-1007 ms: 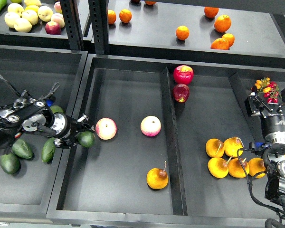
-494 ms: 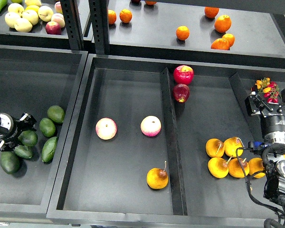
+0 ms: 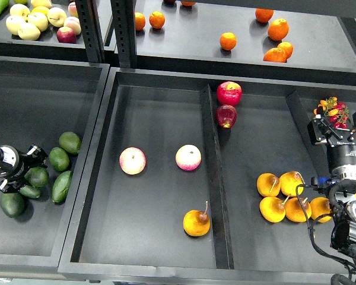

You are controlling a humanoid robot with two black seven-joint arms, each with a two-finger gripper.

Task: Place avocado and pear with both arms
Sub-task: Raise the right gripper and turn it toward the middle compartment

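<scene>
My left gripper (image 3: 31, 169) is over the left bin and closed around a dark green avocado (image 3: 38, 177) that sits among several other avocados (image 3: 62, 186). The pear (image 3: 196, 222), yellow-orange with a brown blotch and a thin stem, lies alone at the front of the middle tray's left compartment (image 3: 160, 249). My right gripper (image 3: 335, 123) is at the far right, fingers pointing away and spread. It is empty, just in front of a small colourful bunch (image 3: 331, 108) and behind a group of pears (image 3: 283, 199).
Two pink-and-cream apples (image 3: 132, 160) (image 3: 188, 157) lie in the middle tray. Two red apples (image 3: 228, 93) sit beside the divider (image 3: 213, 178). Oranges (image 3: 228, 40) and pale apples (image 3: 29, 24) are on the back shelf behind black uprights (image 3: 90, 29).
My left arm has pulled back from the middle tray's left edge into the left bin, with the avocado still at its fingertips. It has settled slightly lower since half a second ago. The right arm has not moved.
</scene>
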